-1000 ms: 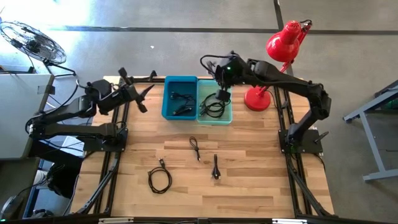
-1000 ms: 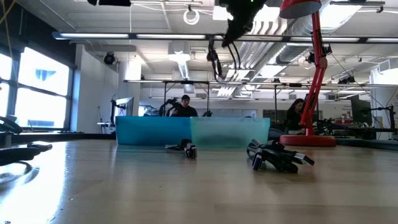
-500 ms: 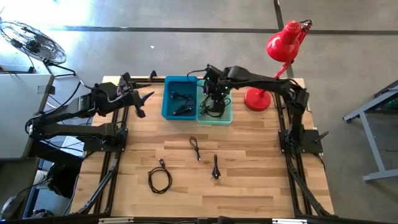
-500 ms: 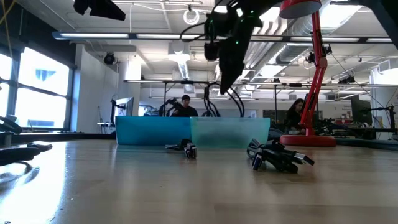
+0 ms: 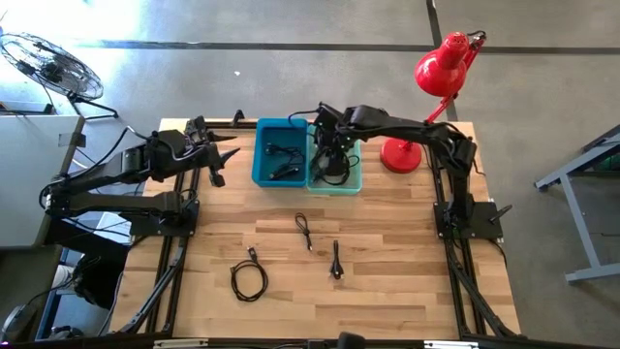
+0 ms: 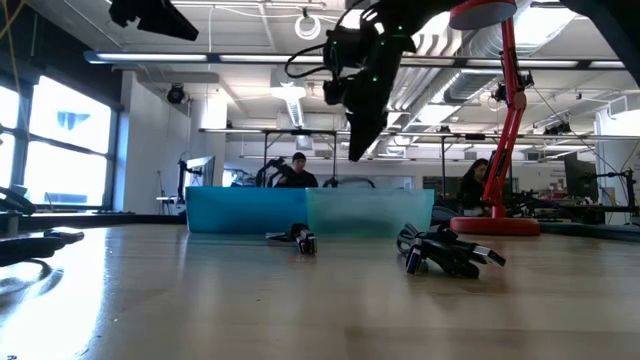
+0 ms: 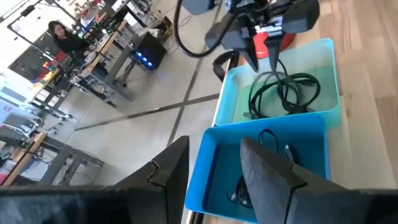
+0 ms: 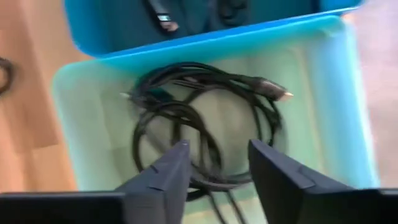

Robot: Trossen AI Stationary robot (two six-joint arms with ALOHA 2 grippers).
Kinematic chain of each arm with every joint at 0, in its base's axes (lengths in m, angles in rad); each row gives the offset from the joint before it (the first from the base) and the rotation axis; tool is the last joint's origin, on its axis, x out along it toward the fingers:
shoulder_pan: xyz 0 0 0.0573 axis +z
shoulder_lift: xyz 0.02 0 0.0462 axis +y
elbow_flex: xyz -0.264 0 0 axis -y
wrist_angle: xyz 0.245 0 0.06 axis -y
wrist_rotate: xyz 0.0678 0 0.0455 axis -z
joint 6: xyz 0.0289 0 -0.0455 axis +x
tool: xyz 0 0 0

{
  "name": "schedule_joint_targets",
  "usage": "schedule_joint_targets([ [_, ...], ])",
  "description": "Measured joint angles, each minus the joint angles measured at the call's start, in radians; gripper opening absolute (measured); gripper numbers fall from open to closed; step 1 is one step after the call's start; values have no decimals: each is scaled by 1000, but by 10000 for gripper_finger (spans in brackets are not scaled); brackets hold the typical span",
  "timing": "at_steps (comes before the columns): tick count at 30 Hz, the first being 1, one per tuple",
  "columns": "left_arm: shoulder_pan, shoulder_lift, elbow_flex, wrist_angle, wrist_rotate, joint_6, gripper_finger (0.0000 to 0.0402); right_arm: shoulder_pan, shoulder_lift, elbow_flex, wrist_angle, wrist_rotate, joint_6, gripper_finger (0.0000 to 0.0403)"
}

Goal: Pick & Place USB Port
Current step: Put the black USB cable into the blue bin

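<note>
Over the far middle of the surface, the right hand hangs just above the pale green tray, its fingers spread apart with nothing between them. Directly under it a coiled black cable lies inside that tray, loose on the tray floor, its metal plug pointing toward one wall. The hand sits low and centred over the tray, which reads as a drop made from close range so the cable lands inside rather than spilling over the rim.

Just left of the green tray, touching it, stands the blue tray, with a couple of small dark cables in it; the two trays probably sort different cable kinds.

At the far left, the left hand hovers beside the blue tray, fingers apart and empty, apparently waiting out of the other arm's way.

Three more cables lie on the near part of the surface, well apart from the trays: a looped cable to the left, a thin cable in the middle, and a short cable to its right. I judge these remain to be sorted. A red lamp stands at the far right.
</note>
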Motion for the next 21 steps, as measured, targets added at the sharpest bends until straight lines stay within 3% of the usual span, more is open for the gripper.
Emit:
schedule_joint_targets([
  [4, 0, 0, 0, -40, 42, -8, 140, 2, -23, 0, -3, 101, -2, 204],
  [7, 0, 1, 14, -136, 188, -90, 140, 7, -62, 0, -3, 157, -14, 232],
  [12, 0, 0, 29, -218, 445, -193, 140, 10, -144, 0, -4, 138, -36, 248],
  [17, -1, 9, 29, -217, 660, -324, 140, 9, -248, 0, -15, -41, 21, 249],
  [21, -1, 20, 29, -229, 701, -422, 140, 10, -315, 0, -40, -297, 174, 249],
])
